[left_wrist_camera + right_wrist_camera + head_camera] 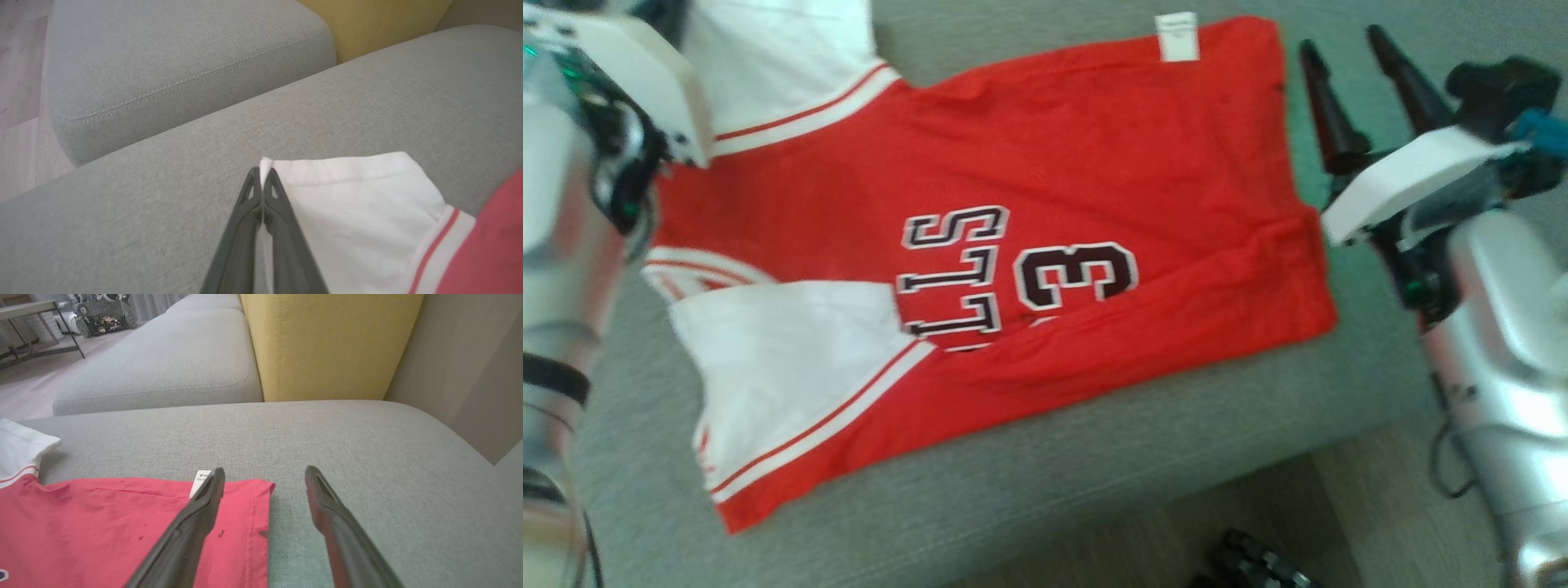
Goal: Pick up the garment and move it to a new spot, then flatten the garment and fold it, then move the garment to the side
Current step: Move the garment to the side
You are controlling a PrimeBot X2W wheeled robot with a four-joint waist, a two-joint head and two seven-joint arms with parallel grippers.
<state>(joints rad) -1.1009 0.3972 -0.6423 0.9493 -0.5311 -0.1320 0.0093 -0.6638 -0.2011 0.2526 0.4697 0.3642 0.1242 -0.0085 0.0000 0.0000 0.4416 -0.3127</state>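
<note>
The garment (1029,212) is a red jersey with white sleeves, black lettering and a "3", spread on the grey sofa cushion (1045,490). In the left wrist view my left gripper (262,176) is shut on the hem corner of the far white sleeve (367,212), with white cloth pinched between the fingertips. My right gripper (1343,57) is open, hovering just past the jersey's far right corner (253,498). Its left finger (204,506) is over the red cloth near the white label (200,479), and its right finger (327,506) is over bare cushion.
A second grey cushion (175,61) and a yellow pillow (327,343) lie beyond the garment. The sofa's front edge drops to wooden floor (1356,506) at lower right, where a dark object (1258,563) sits. A metal-legged table (36,330) stands far off.
</note>
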